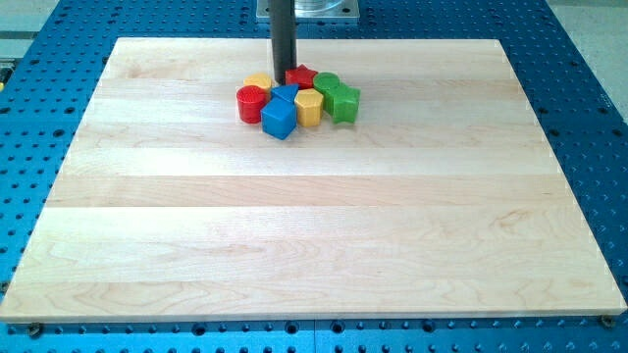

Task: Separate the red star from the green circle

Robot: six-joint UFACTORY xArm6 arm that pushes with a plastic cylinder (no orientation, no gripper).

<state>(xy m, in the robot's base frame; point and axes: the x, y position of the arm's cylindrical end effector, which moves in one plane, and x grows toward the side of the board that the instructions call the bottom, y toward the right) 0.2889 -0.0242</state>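
The red star (301, 76) lies at the top of a tight cluster of blocks near the top middle of the wooden board (314, 245). The green circle (326, 82) touches it on the view's right. My tip (283, 81) stands at the cluster's top edge, just left of the red star and touching or almost touching it. The rod hides none of the blocks.
Packed in the same cluster are a green star (343, 102), a yellow hexagon-like block (308, 107), a blue cube (279, 119), another blue block (286, 93), a red cylinder (251, 103) and a yellow block (259, 82). Blue perforated table surrounds the board.
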